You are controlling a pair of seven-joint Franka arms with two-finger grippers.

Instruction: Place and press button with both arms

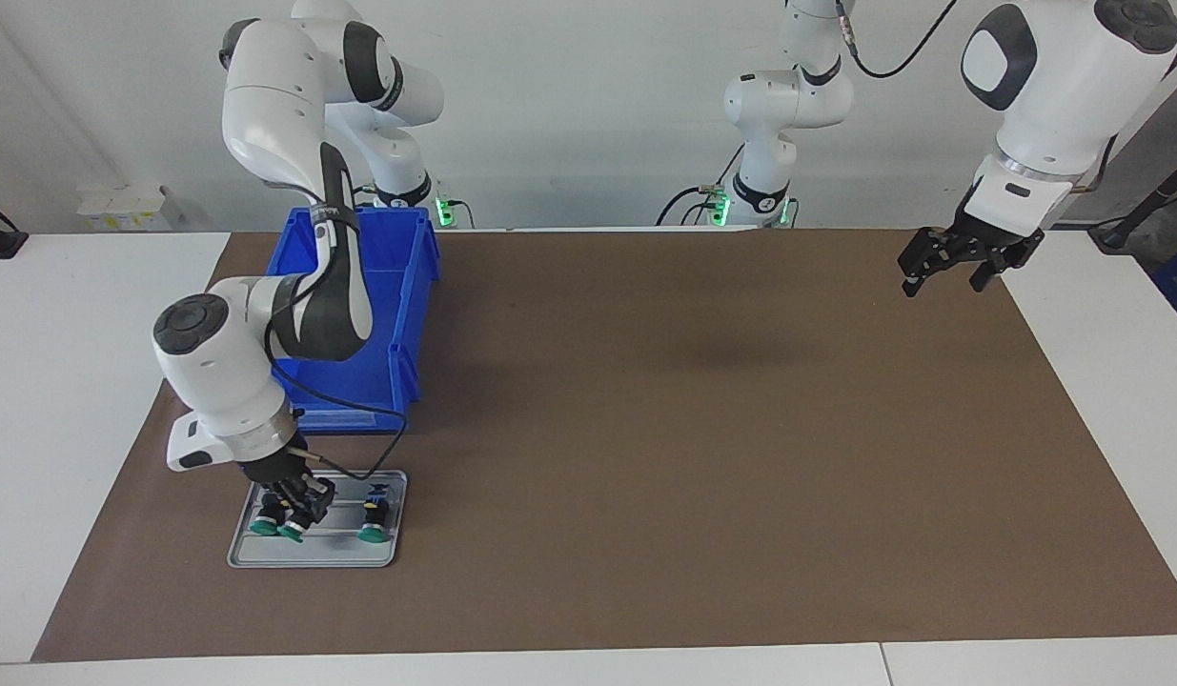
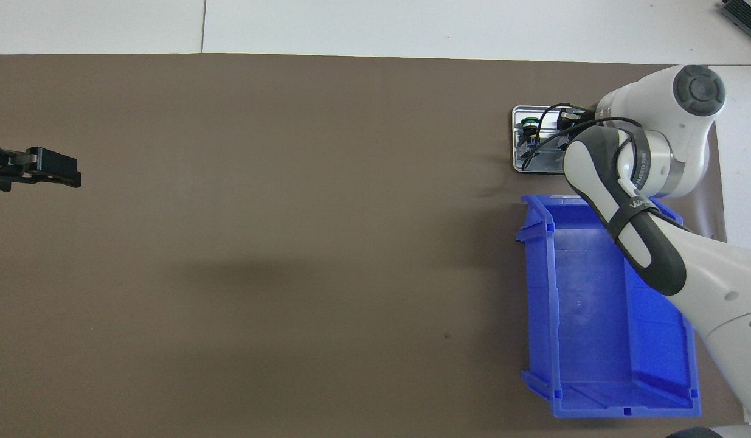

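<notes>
A: What could go wrong from here?

B: The right gripper (image 1: 297,510) is lifting above the grey tray (image 1: 254,555), closed on the button (image 1: 291,530), the middle of three that lay in a row. A second button (image 1: 263,523) lies just beside it at nine o'clock, a third (image 1: 371,530) apart at three o'clock. The neighbour could be knocked or dragged out if the lift is slanted, and the round cap could slip from a shallow grip.

A: And the materials?

B: The tray is seen as shallow, metallic and round-cornered, with a raised rim. The buttons have smooth green caps on dark cylindrical bodies, which would roll if dropped. At twelve o'clock of the tray a glossy blue plastic bin (image 1: 407,314) stands open-topped. A matte brown mat (image 1: 693,429) covers the table.

A: The other arm?

B: The left gripper (image 1: 955,259) is held waiting, open and empty, over the mat's edge at three o'clock.
</notes>
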